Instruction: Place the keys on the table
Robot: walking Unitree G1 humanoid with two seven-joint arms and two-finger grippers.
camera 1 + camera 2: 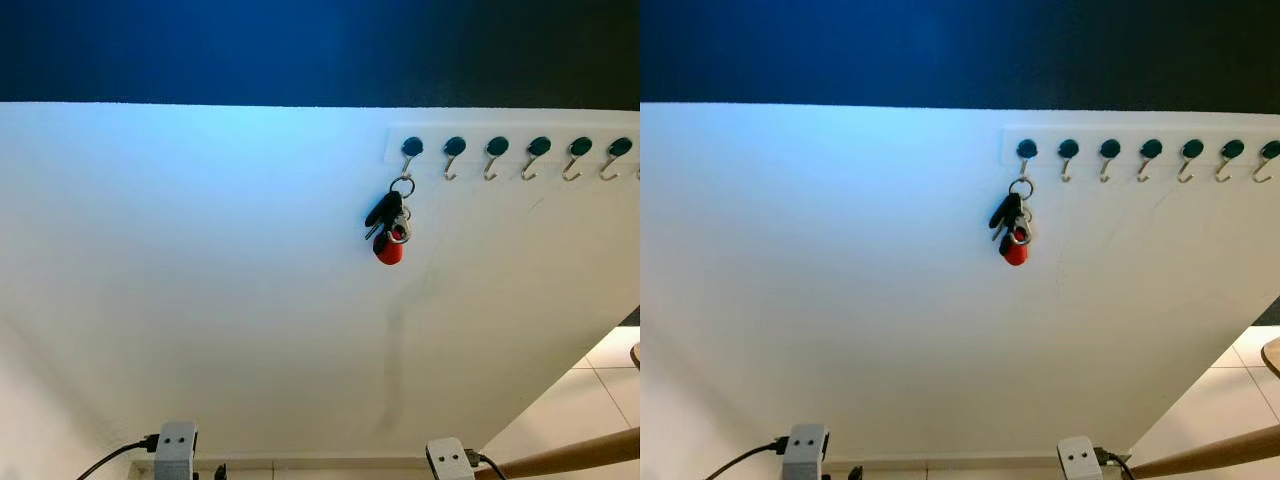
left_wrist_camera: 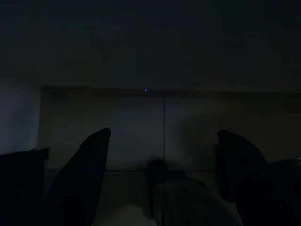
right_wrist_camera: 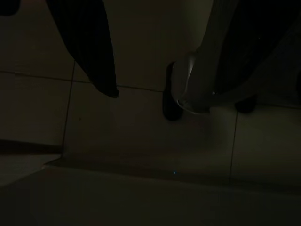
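Observation:
A bunch of keys (image 1: pixel 389 228) with a black fob and a red tag hangs from the leftmost hook (image 1: pixel 410 150) of a white hook rail on the white wall. Both arms hang low and idle. In the dark left wrist view, my left gripper (image 2: pixel 162 141) is open over a tiled floor, nothing between its fingers (image 2: pixel 91 169). The dark right wrist view likewise has my right gripper (image 3: pixel 178 96) open above floor tiles. Both grippers are far below the keys.
Several empty hooks (image 1: pixel 539 152) run rightward along the rail. A wooden pole (image 1: pixel 570 458) and a rounded wooden edge (image 1: pixel 1272 355) sit low at the right, over pale floor tiles (image 1: pixel 590 400). Silver arm parts (image 1: pixel 175 450) show at the bottom edge.

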